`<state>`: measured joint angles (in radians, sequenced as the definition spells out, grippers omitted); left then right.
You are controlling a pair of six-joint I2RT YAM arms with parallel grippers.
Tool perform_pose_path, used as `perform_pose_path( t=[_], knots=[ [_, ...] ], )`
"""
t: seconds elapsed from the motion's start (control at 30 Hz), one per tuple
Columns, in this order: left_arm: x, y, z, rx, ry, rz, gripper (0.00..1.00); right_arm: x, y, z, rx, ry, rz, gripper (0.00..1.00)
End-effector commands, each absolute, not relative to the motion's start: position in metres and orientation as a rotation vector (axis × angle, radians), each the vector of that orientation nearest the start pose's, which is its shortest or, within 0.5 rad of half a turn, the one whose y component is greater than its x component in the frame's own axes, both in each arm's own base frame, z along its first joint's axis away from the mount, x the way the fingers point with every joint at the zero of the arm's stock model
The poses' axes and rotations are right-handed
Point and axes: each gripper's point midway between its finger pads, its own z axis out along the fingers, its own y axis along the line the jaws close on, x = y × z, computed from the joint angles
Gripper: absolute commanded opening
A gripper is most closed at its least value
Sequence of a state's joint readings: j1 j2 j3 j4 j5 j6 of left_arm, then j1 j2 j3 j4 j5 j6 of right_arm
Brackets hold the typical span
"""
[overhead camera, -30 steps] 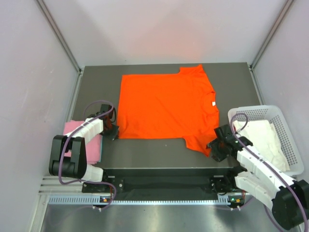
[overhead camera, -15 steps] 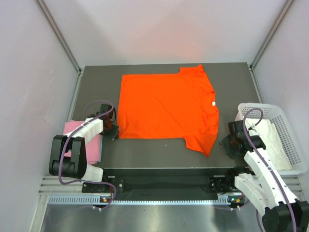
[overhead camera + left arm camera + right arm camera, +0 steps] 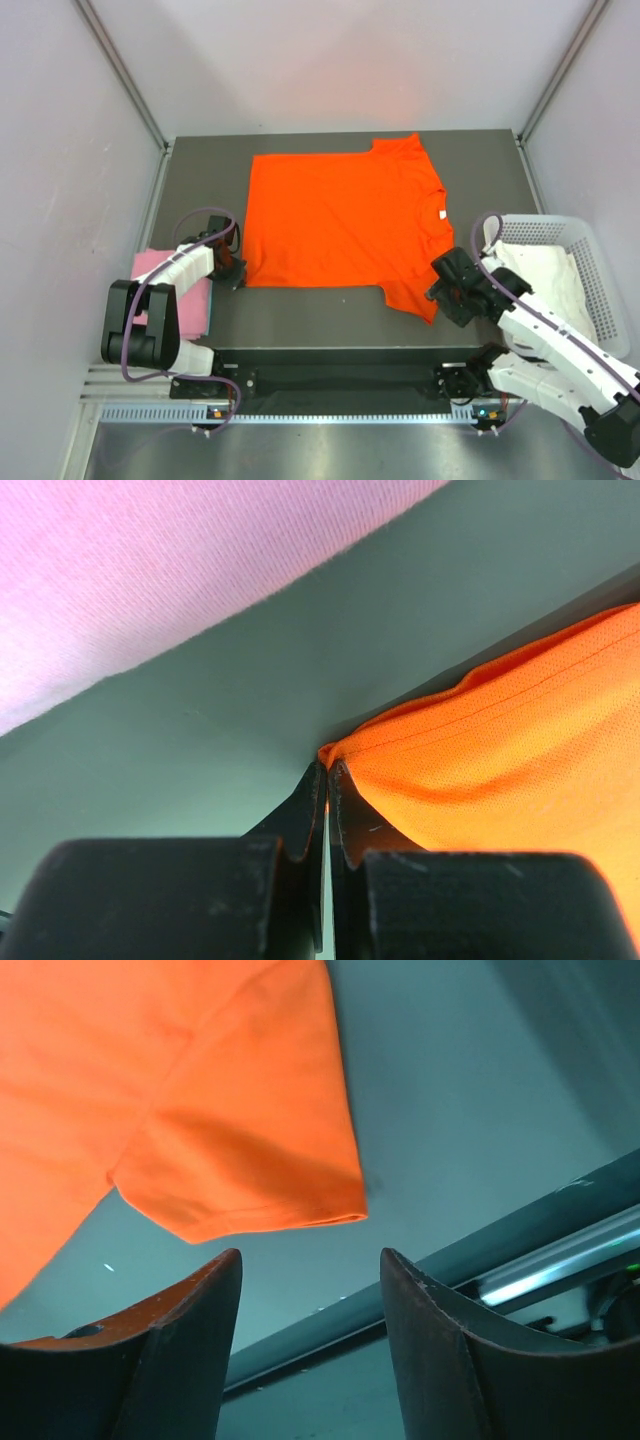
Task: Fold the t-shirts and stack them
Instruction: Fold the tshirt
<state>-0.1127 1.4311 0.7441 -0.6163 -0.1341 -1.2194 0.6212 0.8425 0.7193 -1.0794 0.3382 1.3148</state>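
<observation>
The orange-red t-shirt point(image 3: 340, 220) lies spread flat on the dark table, its small white neck label to the right. My left gripper point(image 3: 238, 277) is shut on the shirt's near-left hem corner; in the left wrist view the closed fingertips point(image 3: 328, 772) pinch the orange edge point(image 3: 500, 760). My right gripper point(image 3: 440, 292) stands open just beside the near-right sleeve. The right wrist view shows that sleeve point(image 3: 240, 1160) lying ahead of the parted gripper point(image 3: 310, 1260), with nothing between the fingers. A folded pink t-shirt point(image 3: 165, 290) lies at the left. A white t-shirt point(image 3: 545, 285) sits in the basket.
The white mesh basket point(image 3: 560, 222) stands at the right edge, close to my right arm. Grey walls enclose the table on three sides. The table's front edge and a metal rail point(image 3: 520, 1270) run just below the right gripper.
My right arm has swung left from beside the basket back to the orange sleeve, its jaws a little wider. The left arm and the shirt have not moved.
</observation>
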Motion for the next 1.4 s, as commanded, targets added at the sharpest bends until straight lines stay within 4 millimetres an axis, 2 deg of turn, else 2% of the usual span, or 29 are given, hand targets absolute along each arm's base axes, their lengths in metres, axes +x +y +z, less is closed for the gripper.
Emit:
perform_pose_path(
  t=[0.0,0.03,0.07,0.17,0.33,0.57,0.83,0.93,1.03,1.17,1.27,1.3,1.37],
  knots=[
    [0.26,-0.046,0.017,-1.51,2.408,-0.117,0.0,0.158,0.091,0.098,1.14,2.377,0.204,0.59],
    [0.258,-0.046,0.016,-1.513,2.409,-0.115,0.0,0.156,0.092,0.093,1.167,2.371,0.225,0.59],
    [0.257,-0.046,0.016,-1.511,2.411,-0.113,0.0,0.151,0.09,0.08,1.217,2.374,0.215,0.59],
    [0.256,-0.045,0.019,-1.497,2.404,-0.115,0.0,0.144,0.093,0.065,1.292,2.374,0.242,0.58],
    [0.257,-0.045,0.02,-1.486,2.413,-0.113,0.0,0.14,0.098,0.055,1.354,2.392,0.253,0.54],
    [0.261,-0.045,0.021,-1.481,2.422,-0.107,0.0,0.137,0.113,0.033,1.457,2.437,0.253,0.55],
    [0.264,-0.044,0.024,-1.455,2.437,-0.092,0.0,0.142,0.108,0.022,1.505,2.373,0.21,0.53],
    [0.265,-0.044,0.024,-1.451,2.443,-0.088,0.0,0.148,0.103,0.024,1.499,2.333,0.191,0.49],
    [0.265,-0.044,0.024,-1.445,2.445,-0.085,0.0,0.149,0.101,0.021,1.502,2.321,0.175,0.39],
    [0.263,-0.043,0.024,-1.446,2.446,-0.079,0.0,0.146,0.097,0.015,1.514,2.316,0.156,0.22],
    [0.261,-0.04,0.025,-1.445,2.44,-0.063,0.0,0.146,0.092,0.014,1.504,2.306,0.138,0.05],
    [0.26,-0.04,0.025,-1.445,2.44,-0.06,0.0,0.147,0.091,0.016,1.5,2.3,0.143,0.01],
    [0.259,-0.038,0.028,-1.442,2.429,-0.056,0.0,0.148,0.089,0.02,1.475,2.296,0.148,0.0]
  ],
)
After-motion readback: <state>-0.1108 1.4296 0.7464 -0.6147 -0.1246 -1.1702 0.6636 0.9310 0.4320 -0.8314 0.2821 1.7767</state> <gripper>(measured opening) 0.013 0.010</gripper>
